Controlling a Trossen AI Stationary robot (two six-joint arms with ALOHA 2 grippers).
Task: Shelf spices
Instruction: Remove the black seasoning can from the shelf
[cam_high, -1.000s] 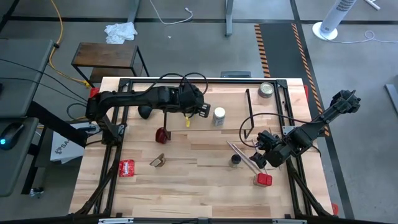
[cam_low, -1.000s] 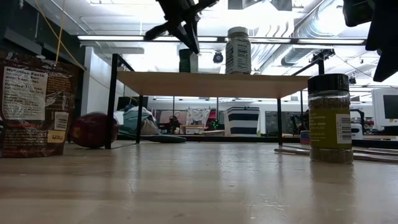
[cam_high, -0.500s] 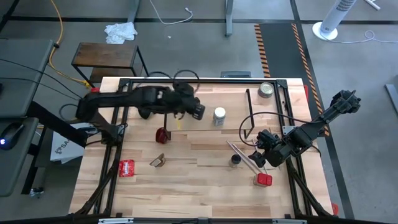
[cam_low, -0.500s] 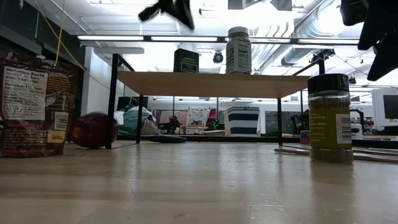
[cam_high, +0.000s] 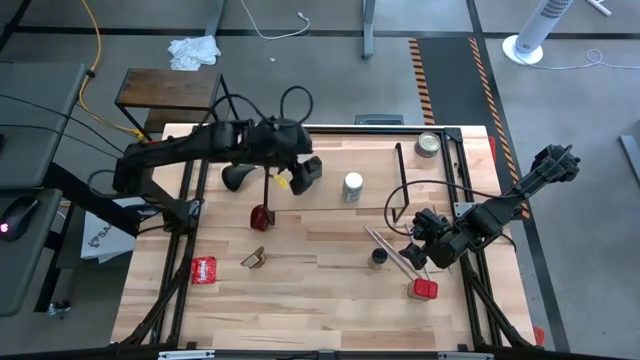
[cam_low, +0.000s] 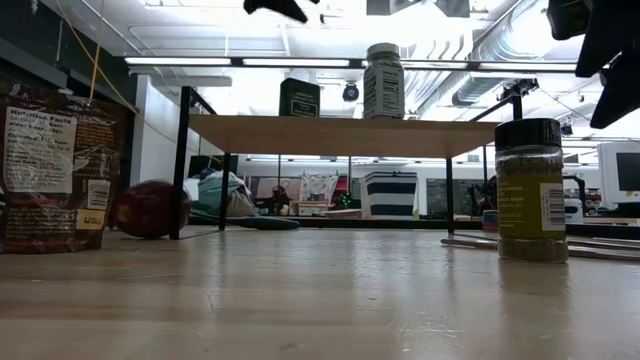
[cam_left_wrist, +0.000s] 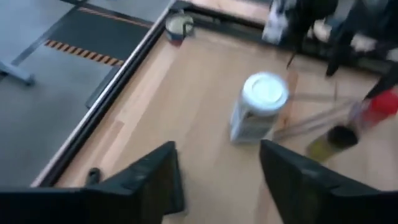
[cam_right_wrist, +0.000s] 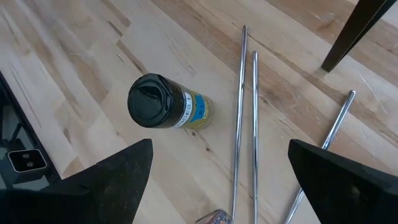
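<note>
high: straight down | low: table-level, level | wrists: close, downward | shared: black-capped jar (cam_right_wrist: 163, 102)

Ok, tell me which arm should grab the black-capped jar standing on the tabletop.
Right. Its open pincer hovers above and to the right of the black-capped jar, which stands free beside the metal rods. The left pincer is up over the shelf, near the white-capped jar.

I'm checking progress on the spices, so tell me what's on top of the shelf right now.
In the low view, two jars stand on the shelf: a white-capped jar and a dark jar beside it. The shelf's far edge is hidden from this level angle.
</note>
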